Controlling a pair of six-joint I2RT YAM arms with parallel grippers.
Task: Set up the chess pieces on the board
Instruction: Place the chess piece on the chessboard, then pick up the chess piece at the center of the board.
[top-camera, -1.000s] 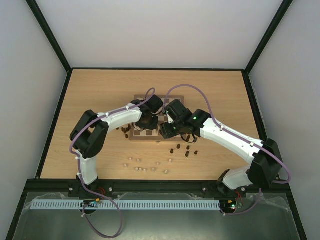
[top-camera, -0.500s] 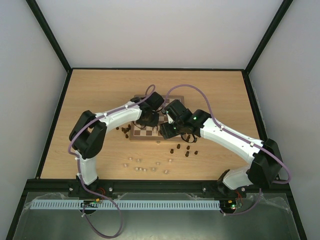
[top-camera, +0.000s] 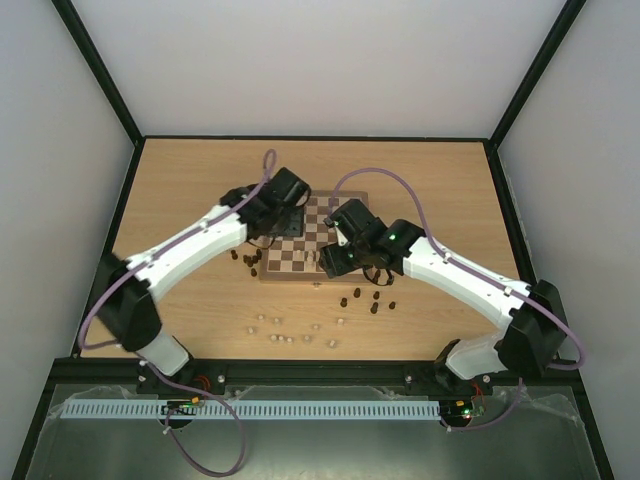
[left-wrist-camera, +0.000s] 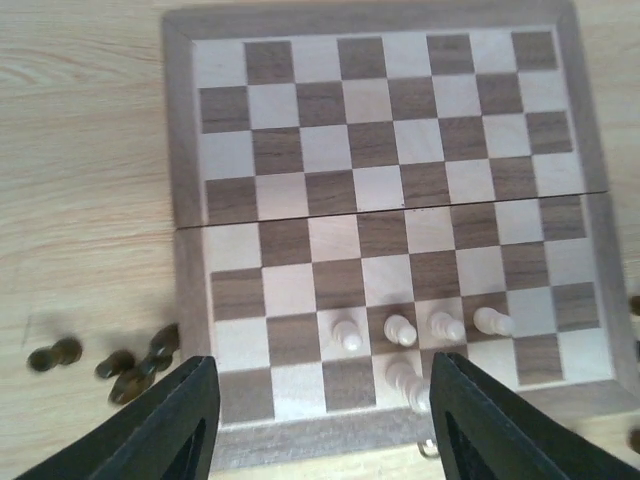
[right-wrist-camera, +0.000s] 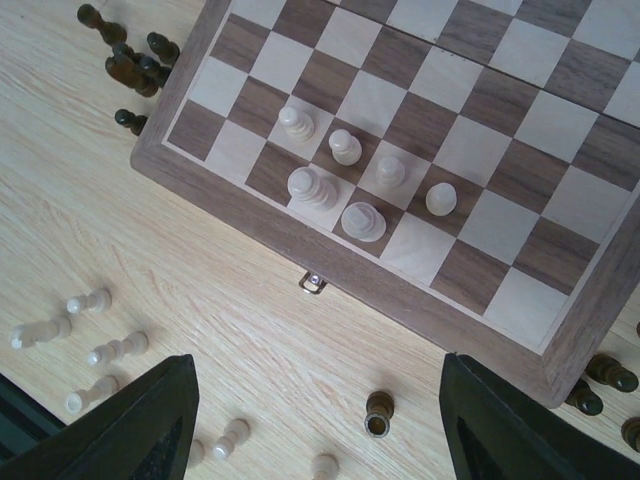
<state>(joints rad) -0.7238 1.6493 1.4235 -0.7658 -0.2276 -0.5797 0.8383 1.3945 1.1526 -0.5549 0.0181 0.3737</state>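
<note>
**Top view.** Square wooden chessboard (top-camera: 290, 264) with dark-brown and cream checks, lying mid-table on the light-wood tabletop (top-camera: 180, 180). Left gripper (top-camera: 278, 212) above its far left part, right gripper (top-camera: 337, 259) above its near edge. Kept apart, probably so the wrists do not foul each other. Pale cream turned pieces (top-camera: 290, 338) scattered loose in front of the board. Dark brown turned pieces (top-camera: 250, 262) bunched just beside the board's left edge, with more off its near right corner. Most of the set is not yet on the board, so likely early in the task.

**Left wrist view.** Looking straight down on the board. Fingers (left-wrist-camera: 180, 420) spread wide, nothing between them. Four pale pawns side by side in the second row from the bottom border, one taller pale piece on the border row beside them. Set on neighbouring squares, as an opening line-up asks.

**Right wrist view.** Fingers (right-wrist-camera: 130, 420) parted too, holding nothing. Same group seen closer: six pale pieces, four in one row and two broader ones on the edge row, just above a small metal latch (right-wrist-camera: 313, 282). Several pale pieces standing upright on the table at lower left.

**Against a second ago.** Left arm still folded at the elbow, which has swung out to the left. Its wrist carried away from the right wrist, toward the board's far left. Right arm hardly shifted.
</note>
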